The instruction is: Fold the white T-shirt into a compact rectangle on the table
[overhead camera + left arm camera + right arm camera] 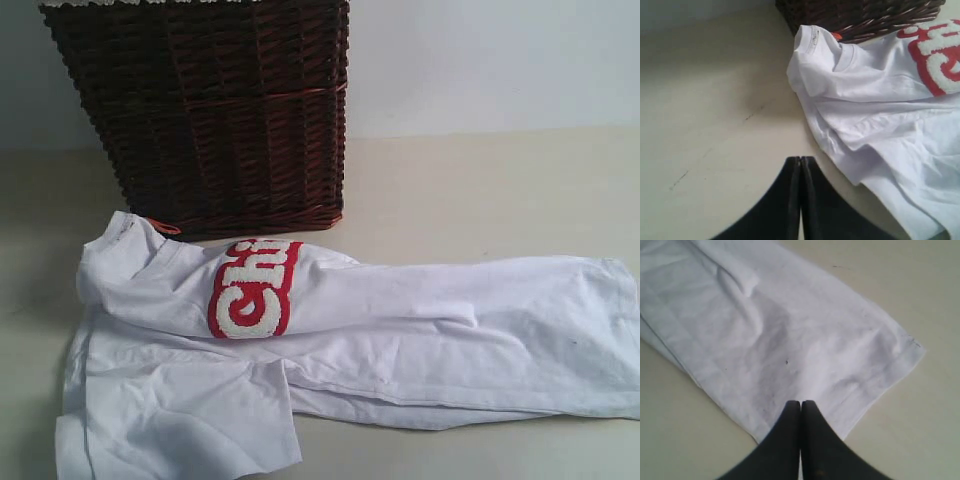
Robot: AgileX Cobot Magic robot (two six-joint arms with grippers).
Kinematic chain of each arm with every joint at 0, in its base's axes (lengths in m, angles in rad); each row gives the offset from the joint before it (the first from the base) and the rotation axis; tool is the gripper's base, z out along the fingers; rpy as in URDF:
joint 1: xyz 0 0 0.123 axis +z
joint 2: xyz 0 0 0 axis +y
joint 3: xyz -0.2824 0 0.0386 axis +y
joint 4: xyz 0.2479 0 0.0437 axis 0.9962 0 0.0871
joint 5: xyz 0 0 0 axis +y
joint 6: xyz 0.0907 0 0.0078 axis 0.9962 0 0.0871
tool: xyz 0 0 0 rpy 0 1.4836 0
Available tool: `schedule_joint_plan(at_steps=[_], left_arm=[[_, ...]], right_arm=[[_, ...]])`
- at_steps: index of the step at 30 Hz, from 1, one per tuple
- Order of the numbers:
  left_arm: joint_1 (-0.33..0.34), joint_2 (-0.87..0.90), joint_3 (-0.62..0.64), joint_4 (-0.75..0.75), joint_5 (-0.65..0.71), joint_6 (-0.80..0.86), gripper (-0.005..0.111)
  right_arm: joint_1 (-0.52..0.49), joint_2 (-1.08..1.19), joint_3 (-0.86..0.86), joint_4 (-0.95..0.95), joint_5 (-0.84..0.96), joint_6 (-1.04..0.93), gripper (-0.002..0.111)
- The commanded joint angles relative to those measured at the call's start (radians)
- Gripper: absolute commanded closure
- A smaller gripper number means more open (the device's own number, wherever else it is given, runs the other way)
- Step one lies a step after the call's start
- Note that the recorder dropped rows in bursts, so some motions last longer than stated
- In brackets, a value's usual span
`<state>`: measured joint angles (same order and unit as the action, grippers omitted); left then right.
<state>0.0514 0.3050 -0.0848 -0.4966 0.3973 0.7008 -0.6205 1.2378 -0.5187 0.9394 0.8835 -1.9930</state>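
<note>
The white T-shirt (400,320) lies stretched along the table (500,180), collar by the wicker basket (220,110). The left gripper (800,159) hangs closed and empty beside the shoulder, the right gripper (801,402) closed and empty over the hem. Best play: open wide, pinch the hem corners, carry them flat toward the collar.

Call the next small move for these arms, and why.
Probably open the right gripper and lower it onto the hem edge just beneath it. The white T-shirt lies long and rumpled on the table, not yet a rectangle. Both grippers are shut and hold nothing. The left gripper hangs over bare table beside the collar, so it seems less ready to grasp.
</note>
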Motion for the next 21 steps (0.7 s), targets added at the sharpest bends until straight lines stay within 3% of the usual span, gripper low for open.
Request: schedule_joint_plan(at_steps=[1, 4, 12, 15, 21], left_arm=[[0.002, -0.05, 0.085, 0.008, -0.085, 0.002, 0.107], [0.002, -0.103, 0.085, 0.071, -0.052, 0.005, 0.107], [0.002, -0.261, 0.085, 0.07, -0.037, 0.005, 0.107], [0.002, -0.261, 0.085, 0.07, -0.037, 0.005, 0.107], [0.002, -0.261, 0.085, 0.07, -0.037, 0.005, 0.107]], right_arm=[[-0.002, 0.03, -0.007, 0.036, 0.008, -0.078, 0.108], [-0.002, 0.031, -0.007, 0.041, 0.012, -0.089, 0.108], [0.0, 0.056, -0.007, 0.085, 0.063, -0.114, 0.108], [0.07, 0.158, -0.007, 0.193, 0.025, -0.114, 0.108], [0.273, 0.383, -0.052, 0.399, -0.256, -0.114, 0.108]])
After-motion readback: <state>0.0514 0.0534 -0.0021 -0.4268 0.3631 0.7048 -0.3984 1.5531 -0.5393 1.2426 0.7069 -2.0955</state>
